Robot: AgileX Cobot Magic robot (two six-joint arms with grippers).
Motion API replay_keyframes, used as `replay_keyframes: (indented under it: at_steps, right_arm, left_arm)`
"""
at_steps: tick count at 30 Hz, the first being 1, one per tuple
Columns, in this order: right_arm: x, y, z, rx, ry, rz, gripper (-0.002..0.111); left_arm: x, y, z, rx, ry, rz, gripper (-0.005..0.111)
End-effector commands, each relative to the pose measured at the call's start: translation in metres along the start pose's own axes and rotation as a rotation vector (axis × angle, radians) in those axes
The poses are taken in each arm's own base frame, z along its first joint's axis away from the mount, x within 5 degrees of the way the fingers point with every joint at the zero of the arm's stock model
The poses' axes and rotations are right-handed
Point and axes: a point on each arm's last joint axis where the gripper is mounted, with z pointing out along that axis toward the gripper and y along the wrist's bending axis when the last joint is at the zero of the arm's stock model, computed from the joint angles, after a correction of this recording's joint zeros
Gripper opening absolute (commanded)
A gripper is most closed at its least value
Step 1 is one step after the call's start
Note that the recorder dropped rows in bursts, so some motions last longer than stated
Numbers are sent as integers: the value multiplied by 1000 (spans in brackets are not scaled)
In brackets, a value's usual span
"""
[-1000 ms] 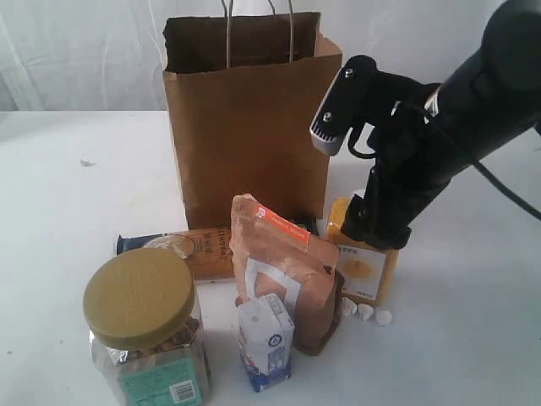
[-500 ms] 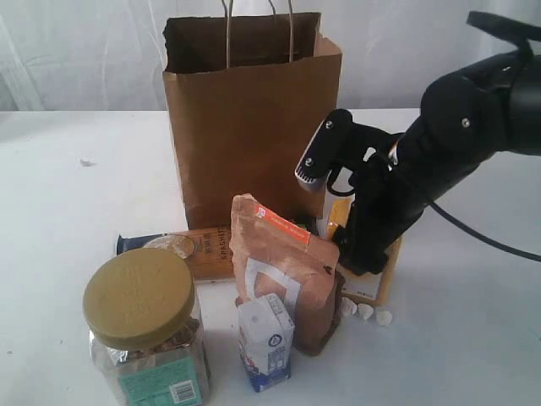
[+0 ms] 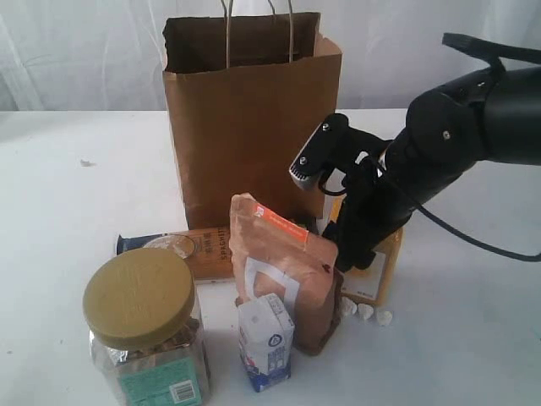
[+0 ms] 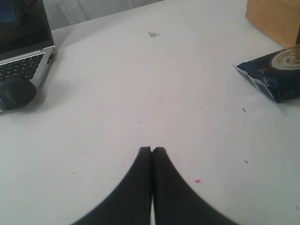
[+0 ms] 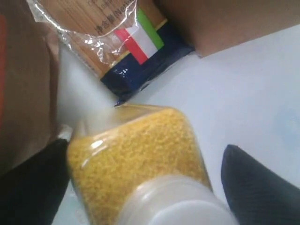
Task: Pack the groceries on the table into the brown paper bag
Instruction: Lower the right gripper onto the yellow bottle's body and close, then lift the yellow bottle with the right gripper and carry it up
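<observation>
The brown paper bag stands upright and open at the back of the table. In front of it are the groceries: a clear jar with an olive lid, a small white-blue carton, a brown pouch, a flat spaghetti packet and a yellow bottle. My right gripper is down over the yellow bottle and its white cap. Its jaws are open on either side, with a gap at one finger. My left gripper is shut and empty above bare table.
A laptop and a dark mouse lie at the table's far side in the left wrist view. Three small white bits lie beside the bottle. The pouch and the bag stand close to the right arm.
My right arm has come down and toward the pouch, bringing its open jaws over the yellow bottle. The left gripper and the groceries have not moved.
</observation>
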Motion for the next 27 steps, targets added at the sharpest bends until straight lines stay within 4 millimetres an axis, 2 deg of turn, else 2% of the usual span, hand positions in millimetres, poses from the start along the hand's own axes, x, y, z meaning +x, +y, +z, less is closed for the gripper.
replay_keyframes:
  at_steps: [1, 9, 23, 27]
  right_arm:
    - [0, -2, 0, 8, -14, 45, 71]
    - [2, -1, 0, 0, 7, 80, 68]
    - [17, 4, 9, 12, 62, 73, 68]
    - [17, 4, 9, 15, 56, 99, 58]
  left_arm:
    - [1, 0, 0, -2, -3, -3, 0]
    - [1, 0, 0, -2, -3, -3, 0]
    - [1, 0, 0, -2, -3, -3, 0]
    - [1, 0, 0, -2, -3, -3, 0]
